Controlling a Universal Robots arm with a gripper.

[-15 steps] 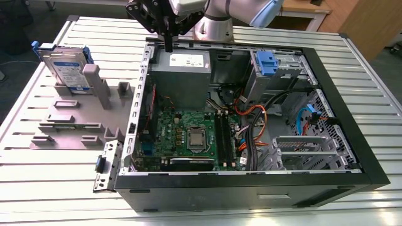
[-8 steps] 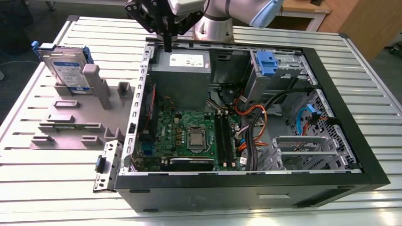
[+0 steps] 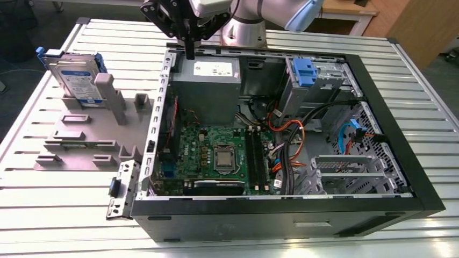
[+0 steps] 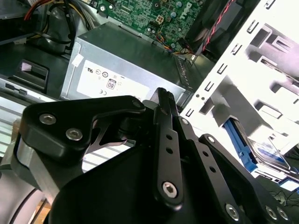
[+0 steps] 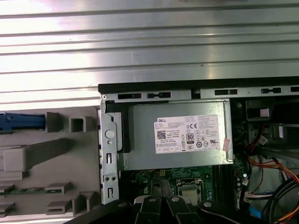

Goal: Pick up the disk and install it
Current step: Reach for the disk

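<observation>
Logged the gripper (image 3: 190,54) at the far edge of the open computer case (image 3: 287,215), hanging tip-down over the rim beside the power supply (image 3: 208,86). Read the fingers as pressed together into one dark point, with nothing between them (no gap to be made out in the exterior view). Confirmed in the second wrist view: gripper (image 4: 161,95) narrowed to a single closed tip, with the power supply (image 4: 117,70) just beyond it.

Found the disk (image 3: 75,80) well apart from the fingers, outside the case, toward the exterior view's left. Seen standing on edge in a grey holder (image 3: 79,142) on the slatted metal table (image 3: 64,215), label outward, blue carrier rail framing it. Untouched, and cut off from the gripper by the case wall and a stretch of holder.

Noted inside the case: motherboard (image 3: 215,156), a bundle of cables (image 3: 294,140), and a blue latch piece (image 3: 305,72) upright in the drive cage near the far corner.

Picked out in the first wrist view: the power supply (image 5: 173,135) with its white sticker, the holder (image 5: 42,163) alongside the case wall, and the table (image 5: 149,46) beyond.
</observation>
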